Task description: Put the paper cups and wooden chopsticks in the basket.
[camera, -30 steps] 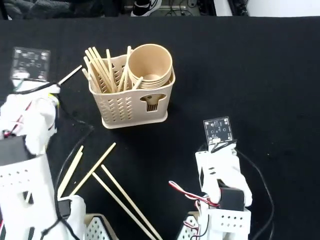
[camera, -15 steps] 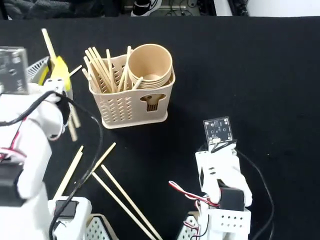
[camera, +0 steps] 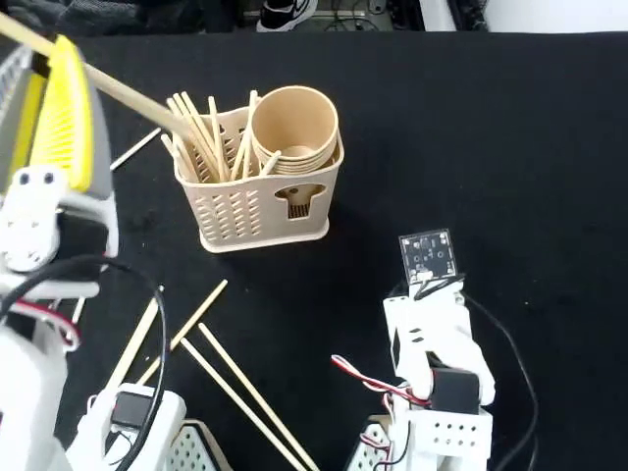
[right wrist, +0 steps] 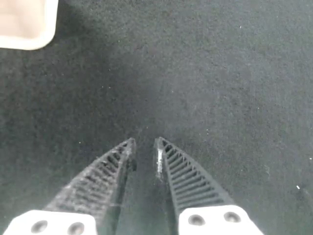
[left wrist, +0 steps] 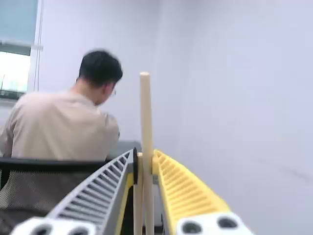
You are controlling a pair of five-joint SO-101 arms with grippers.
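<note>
A beige slotted basket [camera: 260,211] stands on the black table and holds stacked paper cups [camera: 294,123] and several wooden chopsticks [camera: 196,132]. My left gripper [camera: 39,49] is raised high at the table's left, shut on two chopsticks [camera: 128,96]. One of them slants down to the basket's left rim. The left wrist view has this chopstick [left wrist: 145,112] sticking up between the left gripper's [left wrist: 145,154] grey and yellow fingers. Several loose chopsticks [camera: 191,319] lie on the table in front of the basket. My right gripper [right wrist: 144,143] hovers low over bare table, partly open and holding nothing.
One more chopstick [camera: 135,149] lies to the left of the basket. The right arm [camera: 437,334] stands at the front right, well away from the basket. A corner of the basket [right wrist: 24,29] shows in the right wrist view.
The left arm has risen from the table with two chopsticks in its gripper and swung them up toward the basket. The right arm has kept still.
</note>
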